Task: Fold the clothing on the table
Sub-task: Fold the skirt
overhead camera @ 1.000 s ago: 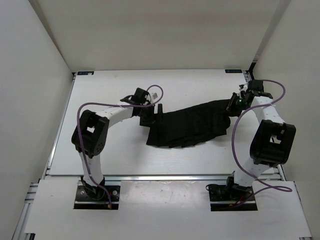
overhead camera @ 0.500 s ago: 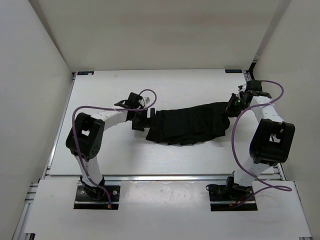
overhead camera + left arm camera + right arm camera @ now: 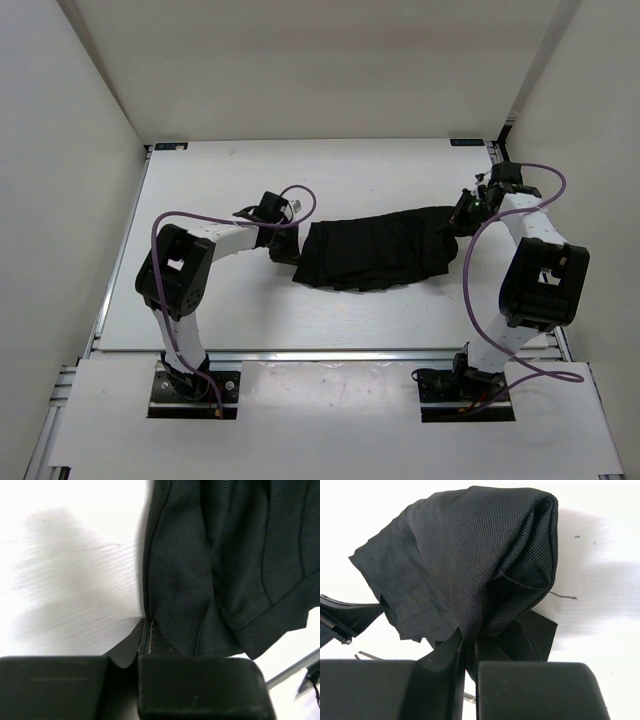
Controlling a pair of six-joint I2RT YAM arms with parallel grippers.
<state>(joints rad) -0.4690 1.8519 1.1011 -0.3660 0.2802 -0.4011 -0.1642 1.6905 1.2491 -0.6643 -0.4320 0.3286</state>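
Note:
The clothing, a black pleated skirt [image 3: 380, 250], lies stretched left to right across the middle of the white table [image 3: 220, 310]. My left gripper [image 3: 290, 251] is at the skirt's left edge, shut on a pinch of the fabric. In the left wrist view the left gripper [image 3: 147, 630] has its jaws closed on the corner of the skirt [image 3: 225, 555]. My right gripper [image 3: 462, 212] is shut on the skirt's right end. In the right wrist view the skirt [image 3: 470, 545] rises in a bunched fold from the closed right gripper [image 3: 470, 642].
White walls enclose the table on the left, back and right. Purple cables [image 3: 470, 290] loop off both arms. The aluminium rail [image 3: 330, 353] and both arm bases [image 3: 185, 385] run along the near edge. Bare tabletop lies in front of and behind the skirt.
The left gripper, open beside the skirt's left end, drew back a little, then came in and shut on that edge. The skirt's left end shifted slightly. The right arm stayed put.

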